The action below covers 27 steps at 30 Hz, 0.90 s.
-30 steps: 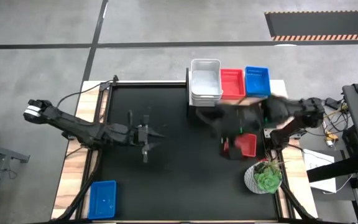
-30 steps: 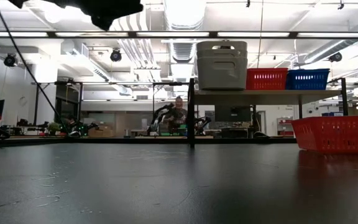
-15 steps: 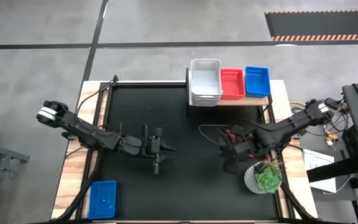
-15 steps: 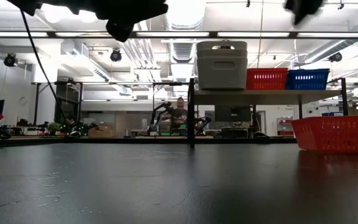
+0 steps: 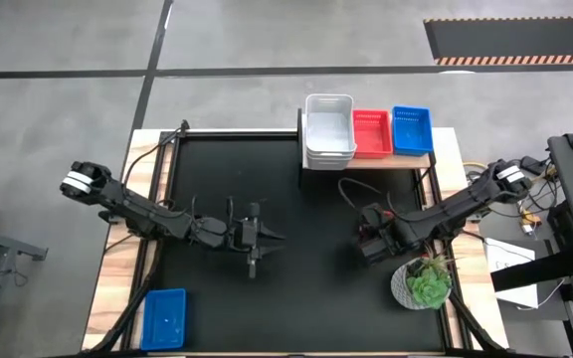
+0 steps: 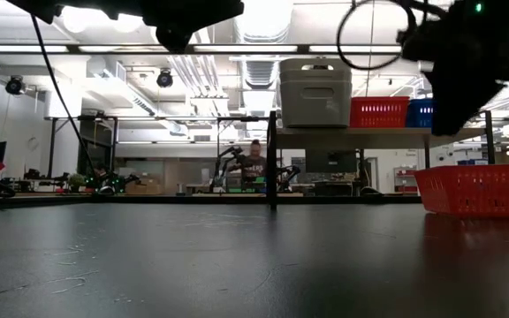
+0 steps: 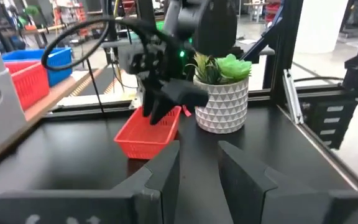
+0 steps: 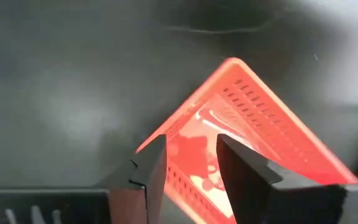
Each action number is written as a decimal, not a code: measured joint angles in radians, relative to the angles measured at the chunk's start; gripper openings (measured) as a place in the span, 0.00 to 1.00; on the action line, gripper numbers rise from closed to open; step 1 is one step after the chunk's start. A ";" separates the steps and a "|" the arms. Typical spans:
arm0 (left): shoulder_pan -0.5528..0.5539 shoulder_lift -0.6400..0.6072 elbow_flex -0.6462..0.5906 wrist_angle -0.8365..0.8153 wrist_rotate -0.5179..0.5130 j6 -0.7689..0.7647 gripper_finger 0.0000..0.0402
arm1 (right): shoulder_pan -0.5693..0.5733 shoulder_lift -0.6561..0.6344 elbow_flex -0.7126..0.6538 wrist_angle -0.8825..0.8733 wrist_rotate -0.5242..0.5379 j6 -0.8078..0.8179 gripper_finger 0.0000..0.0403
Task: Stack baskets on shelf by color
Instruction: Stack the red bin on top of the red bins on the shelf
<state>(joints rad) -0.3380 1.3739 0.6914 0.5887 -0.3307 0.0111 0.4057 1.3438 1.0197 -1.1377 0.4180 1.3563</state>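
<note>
A red basket (image 7: 149, 133) rests on its base on the black table, next to a potted plant (image 7: 221, 94). My right gripper (image 8: 191, 163) hangs open just above it, pointing steeply down at its inside (image 8: 247, 127) without touching it. In the low view the gripper (image 6: 453, 110) is clear of the basket's rim (image 6: 480, 170). The shelf (image 5: 416, 159) at the far edge carries a white basket stack (image 5: 328, 129), a red basket (image 5: 371, 132) and a blue basket (image 5: 412, 128). My left gripper (image 5: 270, 237) waits open at mid-table, pointing level toward the right arm.
A lone blue basket (image 5: 164, 318) lies at the table's near left corner. The plant pot (image 5: 424, 283) stands close beside the right arm, toward the near right. Bare black tabletop (image 5: 306, 298) lies between the two arms and along the near edge.
My right gripper has come down from high in front of the shelf to just above the red basket on the table, entering the low view from the top. My left gripper has slid a little toward the table's right and near edges, then stopped.
</note>
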 joint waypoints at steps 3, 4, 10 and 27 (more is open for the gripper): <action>0.003 0.000 0.000 0.004 -0.001 0.048 0.23 | 0.000 0.001 -0.046 0.033 0.049 0.115 0.32; 0.005 0.000 0.000 0.007 -0.005 0.060 0.23 | 0.000 0.001 -0.058 0.054 0.070 0.137 0.32; 0.016 -0.002 0.000 0.011 -0.029 0.104 0.23 | -0.055 0.001 -0.085 0.161 0.110 0.191 0.29; 0.017 -0.037 -0.005 0.010 -0.029 0.225 0.23 | -0.087 0.170 0.005 0.130 0.033 0.210 0.24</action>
<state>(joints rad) -0.3206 1.3366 0.6860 0.5988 -0.3595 0.2357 0.3187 1.5136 1.0249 -1.0073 0.4511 1.5665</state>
